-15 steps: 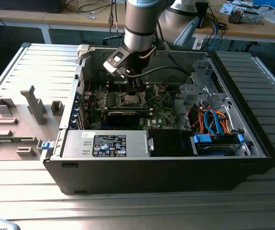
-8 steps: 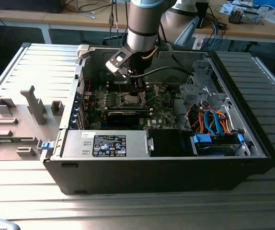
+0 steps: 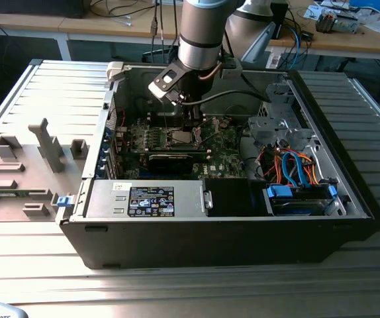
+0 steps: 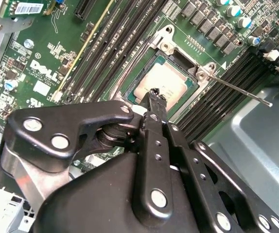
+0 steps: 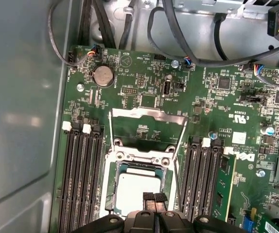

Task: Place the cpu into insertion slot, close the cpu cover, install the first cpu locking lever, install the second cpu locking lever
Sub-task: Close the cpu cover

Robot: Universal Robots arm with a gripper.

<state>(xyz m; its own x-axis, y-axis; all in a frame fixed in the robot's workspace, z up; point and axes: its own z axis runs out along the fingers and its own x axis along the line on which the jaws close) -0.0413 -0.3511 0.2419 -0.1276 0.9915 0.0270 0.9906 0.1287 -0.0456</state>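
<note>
Silver-grey cpu (image 5: 130,189) sits in the insertion slot (image 5: 142,156), just beneath the closed, empty hand (image 5: 154,197).

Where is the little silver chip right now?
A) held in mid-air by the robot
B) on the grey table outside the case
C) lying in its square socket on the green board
C: in the first wrist view the cpu lies flat in the insertion slot, with the gripper at its edge.

The ribbed grey metal desk (image 3: 190,291) carries an open black computer case (image 3: 230,238). A grey fixture plate (image 3: 18,179) lies just beside the case, on the exterior view's left.
</note>
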